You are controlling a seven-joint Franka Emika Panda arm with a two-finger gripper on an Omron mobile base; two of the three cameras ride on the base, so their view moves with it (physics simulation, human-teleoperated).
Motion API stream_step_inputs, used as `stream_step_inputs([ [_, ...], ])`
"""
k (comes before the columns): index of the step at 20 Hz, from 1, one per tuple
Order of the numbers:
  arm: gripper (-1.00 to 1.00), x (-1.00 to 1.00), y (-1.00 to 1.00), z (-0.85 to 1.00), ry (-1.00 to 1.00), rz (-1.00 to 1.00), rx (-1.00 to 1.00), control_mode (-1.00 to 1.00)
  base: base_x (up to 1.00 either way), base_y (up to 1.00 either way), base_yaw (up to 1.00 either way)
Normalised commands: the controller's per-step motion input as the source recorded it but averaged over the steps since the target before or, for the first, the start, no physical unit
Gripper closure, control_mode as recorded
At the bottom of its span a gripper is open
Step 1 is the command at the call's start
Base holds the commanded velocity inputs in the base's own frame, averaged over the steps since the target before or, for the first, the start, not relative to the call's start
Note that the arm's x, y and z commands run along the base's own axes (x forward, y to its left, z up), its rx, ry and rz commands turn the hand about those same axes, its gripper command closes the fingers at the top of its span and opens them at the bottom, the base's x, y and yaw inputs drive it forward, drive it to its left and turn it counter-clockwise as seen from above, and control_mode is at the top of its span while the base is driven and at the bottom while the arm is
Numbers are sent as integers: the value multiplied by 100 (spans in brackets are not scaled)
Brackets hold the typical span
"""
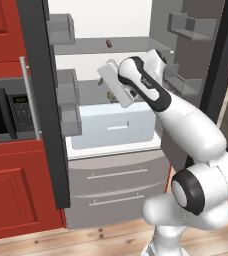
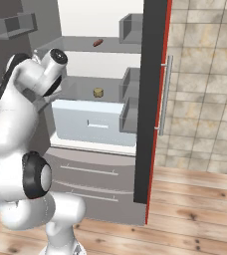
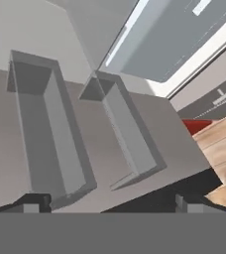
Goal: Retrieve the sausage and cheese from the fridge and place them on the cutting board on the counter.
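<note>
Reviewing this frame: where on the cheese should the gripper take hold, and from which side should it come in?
Grip the cheese across its round side wall, coming in level from the open front of the fridge. It is a squat puck standing flat on a shelf with another shelf above, so a top-down approach looks cramped.

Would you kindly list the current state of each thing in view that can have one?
fridge: both doors open, interior exposed.
sausage: lying on the upper shelf, untouched.
cheese: sitting on the lower shelf, above the white drawer, untouched.
white drawer: closed.
bottom freezer drawers: closed.
door bins: nothing in them.
tool: open, holding nothing, facing a door's bins.
microwave: door closed.
</note>
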Motion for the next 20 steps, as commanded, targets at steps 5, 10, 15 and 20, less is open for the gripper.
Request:
stream_step_inputs([
  [5, -100, -88, -69, 25, -3, 6, -23, -100, 0, 0, 0],
  [10, -100, -80, -89, -1, -16, 31, -39, -100, 0, 0, 0],
  [15, -100, -95, -69, -7, -23, 36, -40, -100, 0, 0, 0],
  [20, -100, -100, -11, -20, -22, 24, -34, -100, 0, 0, 0],
])
